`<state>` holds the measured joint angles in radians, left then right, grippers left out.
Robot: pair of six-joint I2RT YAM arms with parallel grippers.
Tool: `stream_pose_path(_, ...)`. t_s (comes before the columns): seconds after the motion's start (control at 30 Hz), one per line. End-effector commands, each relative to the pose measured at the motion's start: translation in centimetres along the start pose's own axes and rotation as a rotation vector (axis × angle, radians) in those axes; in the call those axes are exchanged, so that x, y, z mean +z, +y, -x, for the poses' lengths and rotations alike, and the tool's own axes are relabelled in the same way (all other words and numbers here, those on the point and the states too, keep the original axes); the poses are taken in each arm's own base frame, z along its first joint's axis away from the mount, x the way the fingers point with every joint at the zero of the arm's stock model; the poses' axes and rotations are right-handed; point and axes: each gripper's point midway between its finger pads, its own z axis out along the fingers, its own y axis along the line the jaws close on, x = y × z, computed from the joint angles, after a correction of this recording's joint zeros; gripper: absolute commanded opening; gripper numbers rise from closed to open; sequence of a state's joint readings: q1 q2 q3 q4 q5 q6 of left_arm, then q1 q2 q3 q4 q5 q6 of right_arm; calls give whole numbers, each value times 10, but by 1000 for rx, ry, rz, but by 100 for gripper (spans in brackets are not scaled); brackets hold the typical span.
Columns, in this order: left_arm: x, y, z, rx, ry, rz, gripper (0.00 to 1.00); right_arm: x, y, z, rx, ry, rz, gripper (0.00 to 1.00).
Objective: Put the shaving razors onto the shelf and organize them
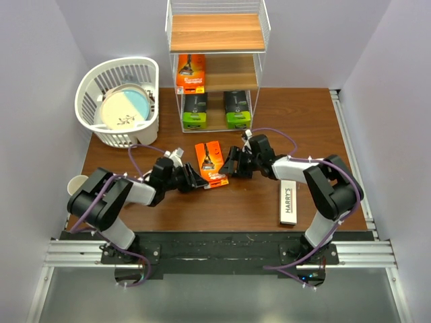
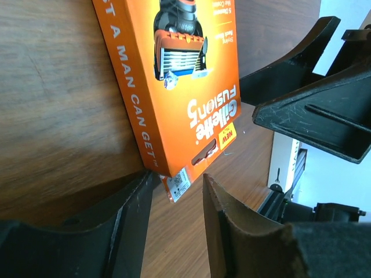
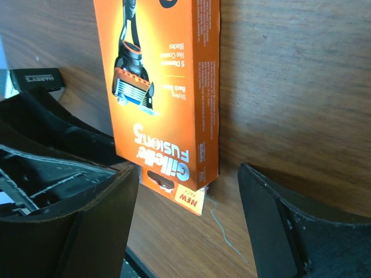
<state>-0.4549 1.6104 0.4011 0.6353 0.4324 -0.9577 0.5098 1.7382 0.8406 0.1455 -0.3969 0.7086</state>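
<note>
The left claw [image 2: 177,188] sits narrow around one corner of the orange pack [image 2: 174,87], not clamped, and the right claw [image 3: 188,174] gapes wide at that same end. Pinched there, the pack could swivel loose, or the claws could knock together.

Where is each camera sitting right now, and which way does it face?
Top external: above and behind the bases, looking down on the table toward the shelf; both arms show.
Left wrist: low over the table, facing the orange box; own fingers show, right gripper beyond.
Right wrist: low, facing that box from the opposite side; own fingers show.
Shared: all three see the orange box.
</note>
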Motion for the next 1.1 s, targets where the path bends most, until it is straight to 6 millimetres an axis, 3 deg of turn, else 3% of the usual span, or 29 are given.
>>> stream_pose_path(0.0,1,13,-14,-54,52,77,45,-3,-2,-15,69,36,25,74)
stream_pose_path(0.27,3,22,-24,-81,78,122,44,6,-8,-20,123,37,30,73)
stream_pose_path(0.37,12,17,-23,-79,72,93,38,9,-6,-18,147,35,38,72)
stream_pose_path(0.6,26,1,-5,-32,31,37,0,11,-7,-21,157,47,35,72)
stream_pose_path(0.73,17,-5,0,-15,28,-23,0,4,-17,-21,177,41,11,73)
stream_pose_path(0.77,14,-11,1,3,32,-61,0,2,-20,-23,180,43,2,74)
stream_pose_path(0.8,7,-30,4,61,39,-155,0,0,-22,-22,181,40,-1,74)
stream_pose_path(0.87,-1,-38,10,86,31,-202,0,-4,-29,-19,200,34,-9,75)
stream_pose_path(0.97,-10,-54,20,152,-6,-267,0,-6,-26,-16,217,26,19,75)
stream_pose_path(1.07,-16,-67,16,199,11,-328,0,-5,-16,-10,245,6,72,77)
